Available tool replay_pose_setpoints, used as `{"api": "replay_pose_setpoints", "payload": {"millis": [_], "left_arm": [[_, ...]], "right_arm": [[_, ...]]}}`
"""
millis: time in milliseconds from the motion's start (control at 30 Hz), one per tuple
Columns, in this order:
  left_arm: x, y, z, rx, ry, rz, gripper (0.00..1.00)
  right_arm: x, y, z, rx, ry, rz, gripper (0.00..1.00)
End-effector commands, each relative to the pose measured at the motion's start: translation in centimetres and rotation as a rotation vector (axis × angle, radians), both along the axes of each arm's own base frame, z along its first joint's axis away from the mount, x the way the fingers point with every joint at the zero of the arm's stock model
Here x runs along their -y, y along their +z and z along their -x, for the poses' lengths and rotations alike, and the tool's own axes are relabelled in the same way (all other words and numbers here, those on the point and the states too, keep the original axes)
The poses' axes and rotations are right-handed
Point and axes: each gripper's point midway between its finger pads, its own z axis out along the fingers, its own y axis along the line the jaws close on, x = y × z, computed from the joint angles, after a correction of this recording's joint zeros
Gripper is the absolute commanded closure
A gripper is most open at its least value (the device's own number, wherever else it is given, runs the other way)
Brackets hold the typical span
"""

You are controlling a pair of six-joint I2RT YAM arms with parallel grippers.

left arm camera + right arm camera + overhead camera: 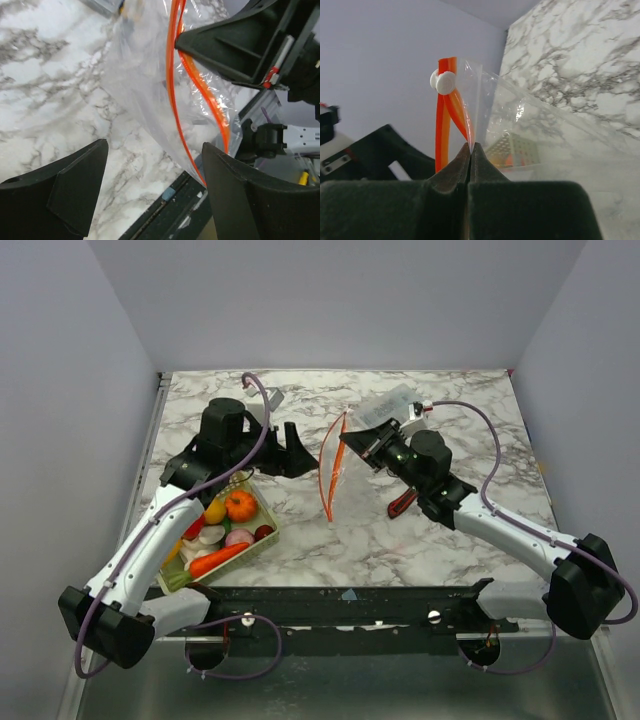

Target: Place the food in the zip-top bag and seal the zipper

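zip-top bag (336,485), right claw (471,146) pinching (left claw (154,148) spread)

The right pincer (347,440) is pinching the top edge of a transparent floppy plastic bag (342,492) and holding it above the white marble worktop (400,550). The bag's thin red-orange zipper strip (324,485) is bowing toward the left pincer (305,452), which is hovering just beside it. Under the left arm, a pale green mesh basket (268,514) is holding glossy toy food (213,535), including an orange pumpkin (240,506) and a carrot (218,560), while a red-and-black utility knife (401,503) is lying beside the right arm.
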Motion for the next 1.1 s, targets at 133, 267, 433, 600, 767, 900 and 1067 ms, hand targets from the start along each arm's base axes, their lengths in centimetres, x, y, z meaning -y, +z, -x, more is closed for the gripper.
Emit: {"api": "replay_pose_setpoints", "payload": {"millis": [133, 267, 433, 600, 767, 900, 1067], "left_arm": [[2.6, -0.9, 2.5, -0.113, -0.156, 0.14, 0.41], [1.9, -1.8, 1.8, -0.113, -0.106, 0.074, 0.58], [1.3, -2.5, 1.0, -0.099, -0.076, 0.019, 0.78], [-0.4, -2.7, -0.8, -0.065, 0.029, -0.086, 1.0], [-4.8, -2.6, -3.4, -0.023, 0.306, -0.218, 1.0], [-6.7, -2.7, -4.2, -0.008, 0.431, -0.255, 1.0], [-5.6, -4.0, -4.2, -0.071, 0.405, -0.231, 1.0]], "right_arm": [[-2.0, 4.3, 2.5, 0.164, 0.194, -0.065, 1.0], [-2.6, 4.3, 2.9, 0.167, 0.232, -0.07, 1.0], [-3.3, 3.3, 2.7, 0.122, 0.261, -0.04, 1.0], [-3.9, 1.8, 2.0, 0.056, 0.273, 0.073, 0.93], [-2.2, -2.0, -0.1, -0.065, 0.121, 0.391, 0.57], [-3.2, -1.8, 0.3, -0.049, 0.064, 0.539, 0.31], [-4.7, -1.4, 1.0, 0.02, -0.021, 0.652, 0.16]]}}
